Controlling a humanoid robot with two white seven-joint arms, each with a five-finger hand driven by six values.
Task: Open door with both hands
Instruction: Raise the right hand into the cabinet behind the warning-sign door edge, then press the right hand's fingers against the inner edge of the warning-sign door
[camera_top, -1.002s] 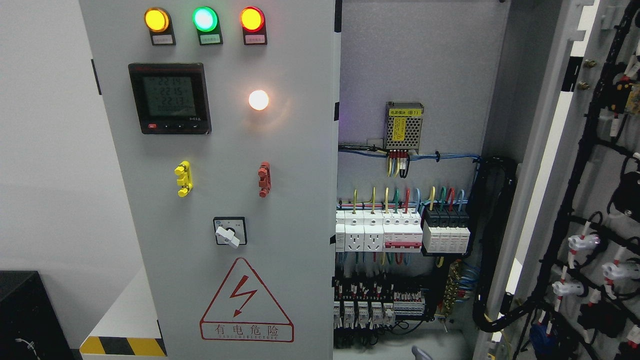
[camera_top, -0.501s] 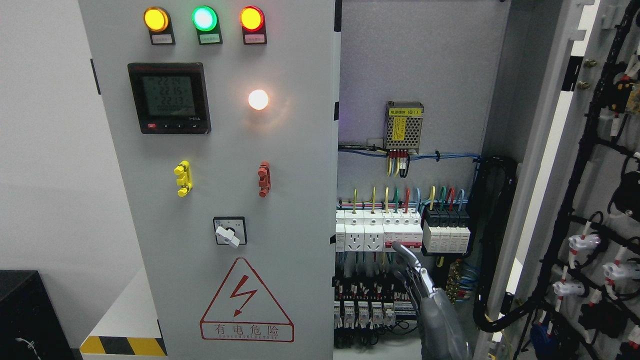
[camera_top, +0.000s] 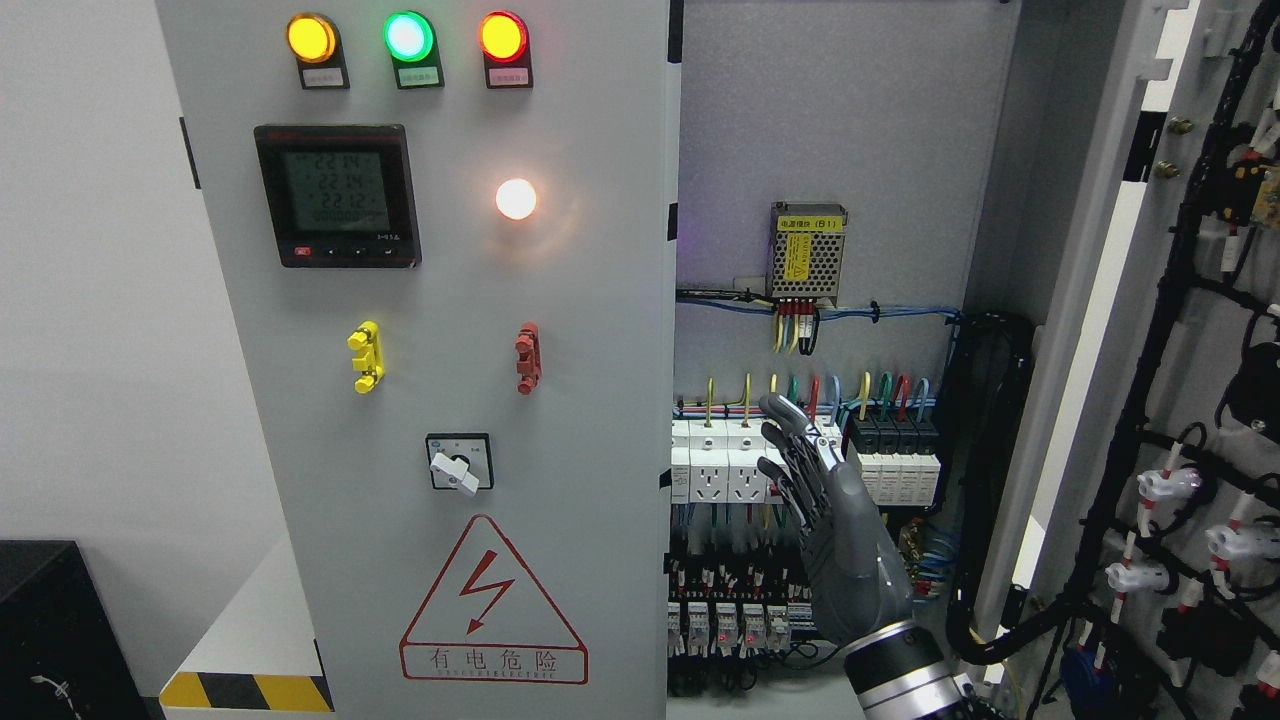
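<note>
Standing closed, the left door (camera_top: 440, 380) fills the area beside the exposed breaker row (camera_top: 800, 465); the right door (camera_top: 1180, 400) hangs wide open beyond it. The right hand (camera_top: 835, 520), fingers extended and empty, hovers before those breakers. Risk: fingertips snagging wiring or tripping a switch.

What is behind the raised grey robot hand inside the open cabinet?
Behind the right hand runs a row of white breakers and sockets with coloured wires above. The hand covers the breakers in the row's middle; black modules show beside it.
</note>
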